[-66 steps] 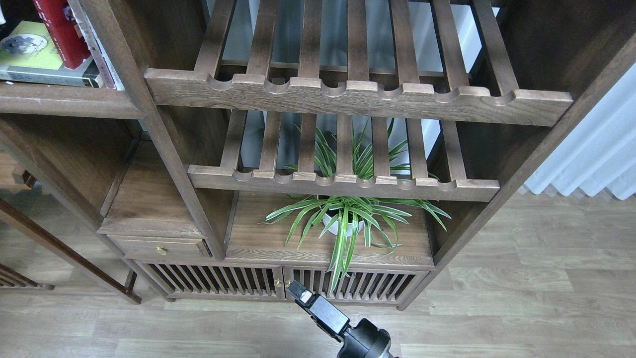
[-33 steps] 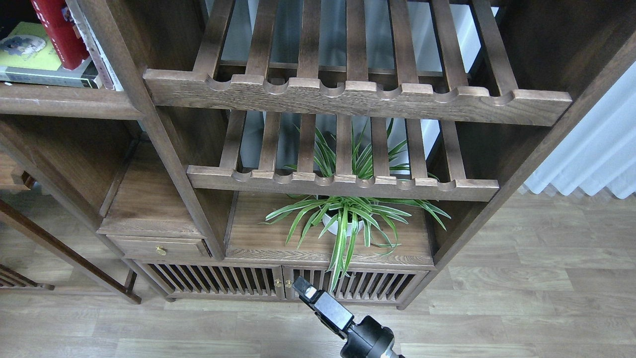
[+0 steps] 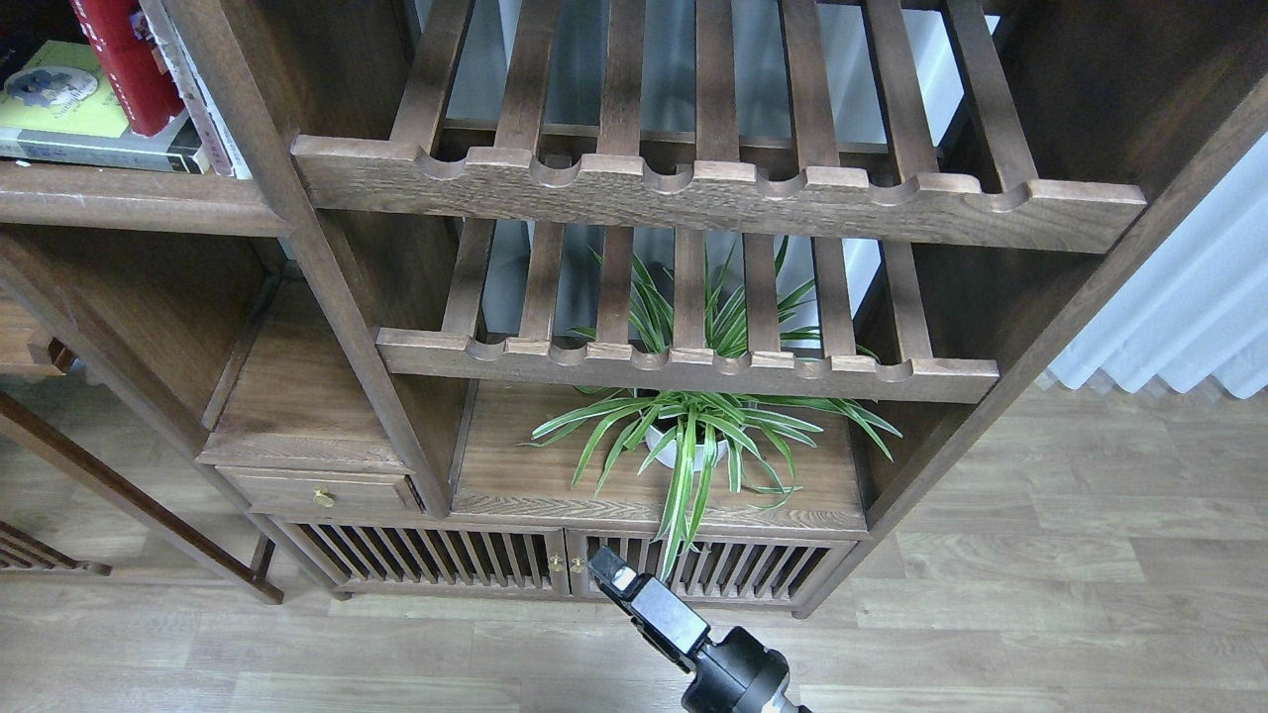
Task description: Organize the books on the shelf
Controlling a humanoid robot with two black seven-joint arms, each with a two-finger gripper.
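My one visible pincer [image 3: 606, 572], bottom centre, shows end-on; I cannot tell its spread or which arm. Towards eleven o'clock, the books [image 3: 99, 89] sit on the shelf [image 3: 139, 198]; their lettering is unreadable.

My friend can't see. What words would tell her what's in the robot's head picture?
A big dark wooden bookcase fills the picture, with books on its top-left shelf, a red one leaning over a flat yellow-green one. Two slatted racks sit above a leafy green plant in a white pot. One black robot gripper pokes up from the bottom, holding nothing.
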